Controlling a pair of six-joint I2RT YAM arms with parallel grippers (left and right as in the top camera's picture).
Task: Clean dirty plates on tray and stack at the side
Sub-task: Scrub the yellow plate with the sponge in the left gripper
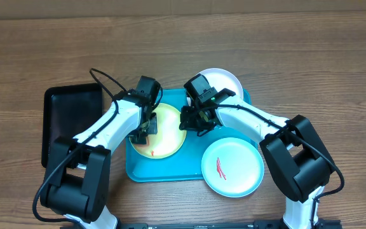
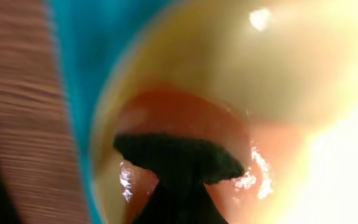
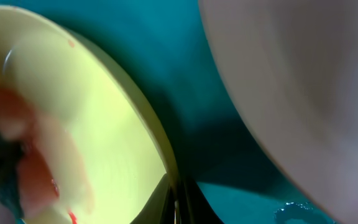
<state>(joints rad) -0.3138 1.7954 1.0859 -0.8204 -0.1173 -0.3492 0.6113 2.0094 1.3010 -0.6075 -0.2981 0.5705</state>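
No readable text, label, brand, number or sign in any view. Tray (image 1: 164, 170), plates (image 1: 232, 166), arm housings (image 1: 297, 156): no legible marking. Wrist views close, blurred.

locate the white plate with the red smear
Overhead view: the red-smeared white plate overhangs the near right corner of the turquoise tray, right of the yellow-green plate.

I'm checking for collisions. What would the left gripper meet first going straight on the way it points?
The pale yellow-green round plate: the left gripper points down at it, and a dark pad at its tip seems already pressed into the red sauce smear, though depth is unclear.
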